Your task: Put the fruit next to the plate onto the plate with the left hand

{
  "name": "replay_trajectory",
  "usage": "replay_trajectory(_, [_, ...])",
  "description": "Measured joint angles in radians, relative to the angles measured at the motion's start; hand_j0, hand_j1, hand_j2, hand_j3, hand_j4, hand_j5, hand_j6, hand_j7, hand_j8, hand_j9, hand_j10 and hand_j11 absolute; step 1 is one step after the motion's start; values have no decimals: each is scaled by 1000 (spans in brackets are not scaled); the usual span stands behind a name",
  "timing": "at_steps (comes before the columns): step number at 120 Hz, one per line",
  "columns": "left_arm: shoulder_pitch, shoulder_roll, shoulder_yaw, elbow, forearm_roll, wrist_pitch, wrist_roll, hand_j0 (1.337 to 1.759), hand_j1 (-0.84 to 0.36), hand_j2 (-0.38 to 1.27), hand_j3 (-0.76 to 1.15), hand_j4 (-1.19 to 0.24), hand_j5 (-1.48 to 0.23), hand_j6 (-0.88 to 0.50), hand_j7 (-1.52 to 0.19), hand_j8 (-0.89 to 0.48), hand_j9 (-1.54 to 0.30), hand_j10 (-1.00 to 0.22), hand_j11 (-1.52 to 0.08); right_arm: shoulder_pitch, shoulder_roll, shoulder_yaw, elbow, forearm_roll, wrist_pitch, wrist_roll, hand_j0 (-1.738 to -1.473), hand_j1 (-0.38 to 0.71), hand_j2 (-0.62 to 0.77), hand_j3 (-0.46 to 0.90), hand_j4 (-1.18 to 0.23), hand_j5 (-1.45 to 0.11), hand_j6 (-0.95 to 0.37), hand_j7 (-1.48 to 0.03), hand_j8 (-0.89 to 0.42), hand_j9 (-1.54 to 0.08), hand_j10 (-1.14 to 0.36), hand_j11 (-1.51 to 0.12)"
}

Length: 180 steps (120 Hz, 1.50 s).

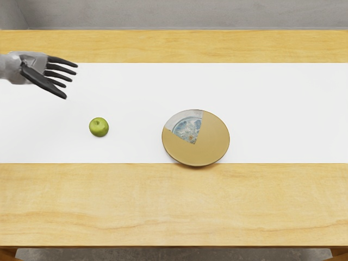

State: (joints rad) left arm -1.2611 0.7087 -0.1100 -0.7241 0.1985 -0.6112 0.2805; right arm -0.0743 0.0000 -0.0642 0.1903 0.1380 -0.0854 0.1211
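A small green apple (pixel 99 126) rests on the white table runner (pixel 272 109), left of centre. To its right, well apart, lies a round plate (pixel 204 144), mostly tan with a grey-blue patterned wedge at its upper left. My left hand (pixel 54 75) comes in from the left edge, above and to the left of the apple, hovering with its dark fingers (pixel 62 68) spread and holding nothing. The right arm does not show.
The runner crosses a light wooden table (pixel 174 201) whose front edge runs along the bottom of the view. A grey wall stands behind the far edge.
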Motion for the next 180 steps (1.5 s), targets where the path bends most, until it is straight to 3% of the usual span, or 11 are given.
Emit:
replay_trajectory(22, [-4, -6, -15, -28, 71, 0, 0, 1658, 54, 50, 0, -248, -321, -248, -321, -247, -321, -247, -321, -2, 0, 1, -2, 0, -1, 4, -1658, -308, -7, 0, -35, -45, -35, -45, -35, -45, -35, -45])
replay_trajectory(42, [-1, 50, -17, -264, 367, 39, 4, 1658, 54, 50, 0, -249, -321, -249, -321, -249, -321, -248, -321, -3, 0, 1, -4, 0, -2, 5, -1658, -308, -7, 0, -35, -45, -35, -45, -35, -45, -35, -45])
replay_trajectory(61, [9, 60, 5, -503, 640, 394, 150, 1658, 54, 51, 0, -250, -322, -251, -322, -250, -322, -249, -321, -4, 0, 1, -5, 0, -2, 5, -1658, -307, -7, 0, -35, -45, -35, -45, -35, -45, -35, -45])
replay_trajectory(80, [1, -25, 87, -582, 718, 679, 280, 1658, 54, 52, 0, -252, -323, -252, -323, -252, -322, -251, -322, -3, 0, 1, -5, 0, -2, 5, -1658, -307, -7, 0, -35, -45, -35, -45, -35, -45, -35, -45])
replay_trajectory(104, [-23, -125, 170, -604, 726, 819, 323, 1658, 53, 53, 0, -253, -324, -254, -324, -254, -323, -252, -323, -2, 0, 1, -6, 0, -2, 5, -1658, -307, -7, 0, -35, -45, -35, -45, -35, -45, -35, -45])
replay_trajectory(112, [-103, -166, 219, -606, 683, 841, 326, 1658, 52, 53, 0, -252, -325, -253, -325, -253, -324, -252, -324, -2, 0, 1, -6, 0, -2, 5, -1658, -307, -7, 0, -35, -45, -35, -45, -35, -45, -35, -45])
replay_trajectory(120, [-251, -251, 363, -615, 588, 927, 328, 1658, 50, 52, 0, -253, -326, -254, -326, -253, -325, -252, -325, -2, 0, 2, -6, 0, -2, 5, -1658, -307, -7, 0, -35, -45, -35, -45, -35, -45, -35, -45])
replay_trajectory(131, [-310, -301, 545, -647, 454, 1069, 330, 1658, 49, 52, 0, -253, -327, -254, -326, -254, -326, -253, -326, -2, 0, 1, -6, 0, -2, 5, -1658, -307, -7, 0, -35, -45, -35, -45, -35, -45, -35, -45])
replay_trajectory(148, [-305, -326, 690, -679, 345, 1183, 330, 1658, 48, 52, 0, -253, -327, -254, -327, -254, -327, -253, -327, -2, 0, 1, -6, 0, -2, 5, -1658, -307, -7, 0, -35, -45, -35, -45, -35, -45, -35, -45])
replay_trajectory(180, [-279, -356, 737, -691, 294, 1219, 330, 1658, 48, 52, 0, -253, -328, -254, -328, -254, -328, -253, -328, -2, 0, 1, -6, 0, -2, 5, -1658, -307, -7, 0, -35, -45, -35, -45, -35, -45, -35, -45])
